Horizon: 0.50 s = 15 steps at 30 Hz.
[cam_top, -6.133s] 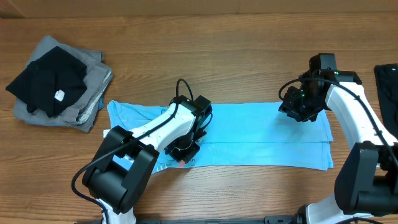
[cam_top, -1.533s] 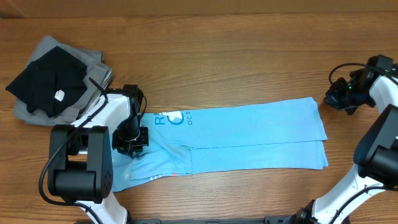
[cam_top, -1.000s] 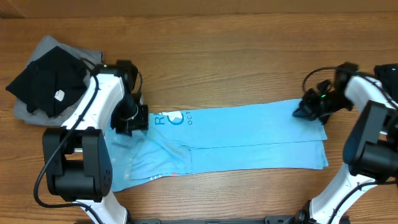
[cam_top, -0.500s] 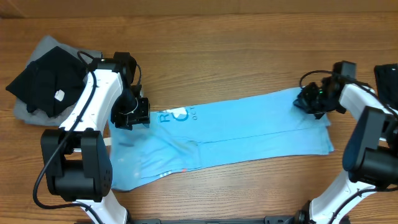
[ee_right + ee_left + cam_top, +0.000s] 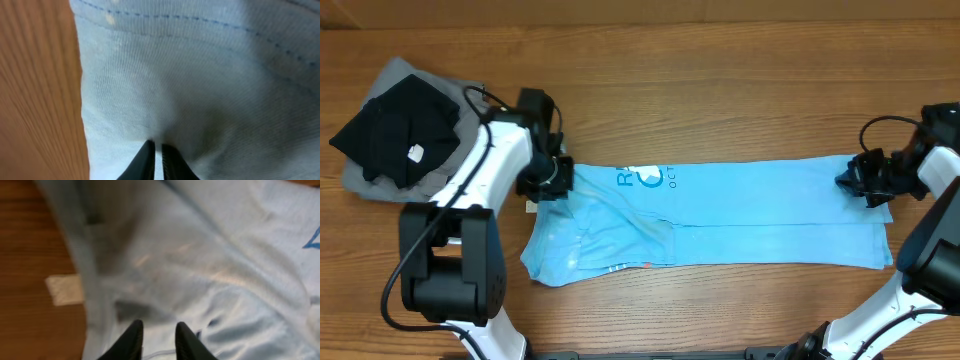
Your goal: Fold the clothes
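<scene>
A light blue shirt [image 5: 740, 215] with a white and blue print lies folded into a long strip across the middle of the table. My left gripper [image 5: 552, 183] is at its upper left corner, and its fingers [image 5: 157, 332] are slightly open just above the blue cloth [image 5: 225, 255]. My right gripper [image 5: 853, 185] is at the strip's upper right end, and its fingers [image 5: 156, 150] are pinched tight on the cloth [image 5: 200, 75]. The strip lies fairly flat between them. Its lower left part is rumpled.
A pile of folded grey and black clothes [image 5: 405, 135] sits at the back left. A small white tag [image 5: 533, 207] lies on the wood beside the shirt's left edge and also shows in the left wrist view [image 5: 65, 289]. Bare wood [image 5: 35, 100] borders the shirt's right end.
Both grippers have moved right and the shirt has shifted right with them. The strip now lies straighter and more level than half a second ago.
</scene>
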Motion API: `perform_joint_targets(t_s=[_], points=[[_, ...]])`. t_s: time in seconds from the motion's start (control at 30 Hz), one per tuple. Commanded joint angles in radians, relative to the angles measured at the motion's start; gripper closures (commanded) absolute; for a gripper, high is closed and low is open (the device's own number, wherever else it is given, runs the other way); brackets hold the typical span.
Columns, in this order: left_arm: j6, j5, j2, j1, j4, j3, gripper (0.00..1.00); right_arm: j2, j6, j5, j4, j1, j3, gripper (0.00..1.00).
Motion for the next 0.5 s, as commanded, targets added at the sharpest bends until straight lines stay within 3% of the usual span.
perform_joint_targets(t_s=[0.0,0.07,0.3,0.47], points=[[0.008,0.072,0.002,-0.039,0.064,-0.076,0.88,0.023,-0.040,0.053,-0.032,-0.031,0.018,0.88],[0.004,0.064,0.003,-0.055,0.111,-0.121,0.96,-0.016,-0.054,0.051,-0.056,-0.034,0.042,0.88],[0.003,-0.046,0.004,-0.043,0.307,-0.209,0.96,-0.190,-0.080,0.049,-0.092,-0.029,0.068,0.87],[-0.078,-0.150,0.013,0.032,0.414,-0.211,0.96,-0.259,-0.113,0.033,-0.132,-0.017,0.068,0.87]])
